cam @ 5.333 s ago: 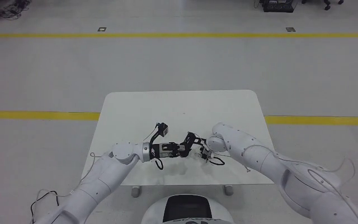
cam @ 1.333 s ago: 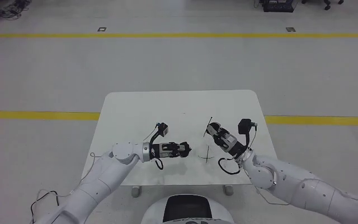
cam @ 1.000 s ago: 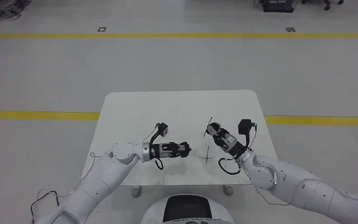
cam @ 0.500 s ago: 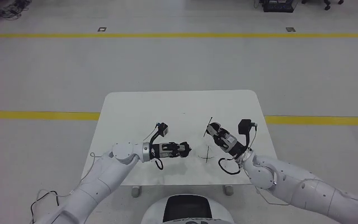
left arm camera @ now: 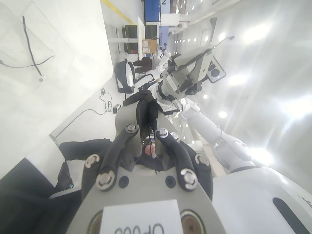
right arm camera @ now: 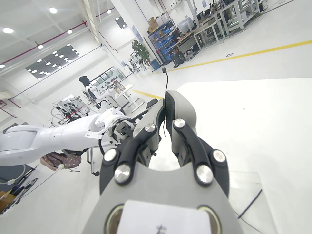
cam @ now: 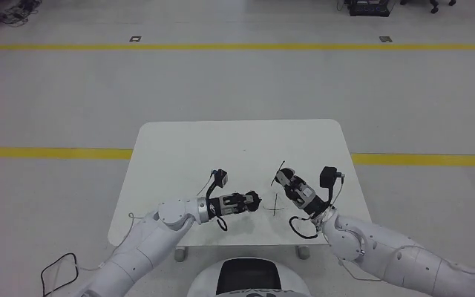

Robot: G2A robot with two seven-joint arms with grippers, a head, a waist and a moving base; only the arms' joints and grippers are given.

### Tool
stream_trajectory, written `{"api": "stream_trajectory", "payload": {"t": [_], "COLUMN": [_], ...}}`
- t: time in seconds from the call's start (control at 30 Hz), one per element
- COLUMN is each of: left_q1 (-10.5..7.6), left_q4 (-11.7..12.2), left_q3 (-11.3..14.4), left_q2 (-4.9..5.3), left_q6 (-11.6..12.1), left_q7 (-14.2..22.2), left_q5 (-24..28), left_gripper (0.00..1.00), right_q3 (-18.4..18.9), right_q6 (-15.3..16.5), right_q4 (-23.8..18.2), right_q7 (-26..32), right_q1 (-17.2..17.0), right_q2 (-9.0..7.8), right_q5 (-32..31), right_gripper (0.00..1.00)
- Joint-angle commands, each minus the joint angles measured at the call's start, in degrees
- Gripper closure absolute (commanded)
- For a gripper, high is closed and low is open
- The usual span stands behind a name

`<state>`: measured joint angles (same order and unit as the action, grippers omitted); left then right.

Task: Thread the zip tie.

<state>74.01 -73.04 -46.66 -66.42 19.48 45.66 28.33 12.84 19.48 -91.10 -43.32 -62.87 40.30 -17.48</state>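
Note:
My right gripper (cam: 283,177) hangs over the table's near right part, shut on a thin black zip tie (right arm camera: 167,81). The tie's end sticks up past the fingertips (cam: 280,165), with its small head uppermost. My left gripper (cam: 252,197) is a short way to the left of it, pointing toward it with its dark pads (left arm camera: 146,108) pressed together. A thin black zip tie sticks out of them. Two more black zip ties (cam: 274,209) lie crossed on the table between and just in front of the grippers (left arm camera: 31,52).
The white table (cam: 185,148) is bare across its back and left. A clear flat sheet (right arm camera: 246,179) lies under the crossed ties. The table's near edge is close behind both grippers.
Both arms shifted a little toward the table's near edge. The left gripper edged right, closer to the right one. The right gripper still holds its tie.

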Motion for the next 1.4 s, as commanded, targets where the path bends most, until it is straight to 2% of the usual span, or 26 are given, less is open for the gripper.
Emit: {"api": "stream_trajectory", "payload": {"t": [0.0, 0.13, 0.3, 0.57, 0.6, 0.7, 0.87, 0.97, 1.17, 1.37], "left_q1": [0.97, 1.81, 2.23, 2.23, 2.51, 3.3, 4.63, 4.92, 5.03, 5.03], "left_q4": [-0.73, -1.22, -1.43, -1.43, -1.64, -2.14, -3.26, -3.39, -3.57, -3.57], "left_q3": [0.51, 0.41, -0.91, -0.91, -0.81, -0.77, -1.54, -1.93, -2.16, -2.16], "left_q2": [-0.68, -1.88, -2.86, -2.86, -2.93, -3.11, -3.29, -3.4, -3.47, -3.47], "left_q6": [0.0, 0.0, 0.0, 0.0, 0.0, 0.0, 0.0, 0.0, 0.0, 0.0], "left_q7": [-4.13, -8.63, -9.07, -9.07, -9.96, -12.08, -13.67, -13.59, -13.33, -13.33], "left_q5": [-2.66, -5.92, -6.63, -6.63, -6.25, -5.58, -6.38, -6.72, -7.0, -7.0], "left_gripper": [1.0, 1.0, 1.0, 1.0, 1.0, 1.0, 1.0, 1.0, 1.0, 1.0], "right_q3": [0.03, -0.12, -0.24, -0.24, -0.24, 1.13, 2.98, 3.69, 3.69, 6.5], "right_q6": [0.0, 0.0, 0.0, 0.0, 0.0, -1.5, 0.0, 0.0, 0.0, -1.11], "right_q4": [0.79, 2.38, 3.47, 3.47, 3.47, 3.44, 5.41, 5.81, 5.81, 5.26], "right_q7": [-2.67, -8.34, -10.73, -10.73, -10.73, -9.32, -8.75, -9.72, -9.72, -8.03], "right_q1": [-1.6, -4.27, -5.61, -5.61, -5.61, -6.41, -8.02, -8.59, -8.59, -9.94], "right_q2": [0.35, 1.26, 2.08, 2.08, 2.08, 2.67, 4.21, 4.91, 4.91, 5.53], "right_q5": [-0.93, -2.94, -3.07, -3.07, -3.07, -3.14, -3.36, -4.51, -4.51, -7.41], "right_gripper": [1.0, 1.0, 1.0, 1.0, 1.0, 1.0, 1.0, 1.0, 1.0, 1.0]}}
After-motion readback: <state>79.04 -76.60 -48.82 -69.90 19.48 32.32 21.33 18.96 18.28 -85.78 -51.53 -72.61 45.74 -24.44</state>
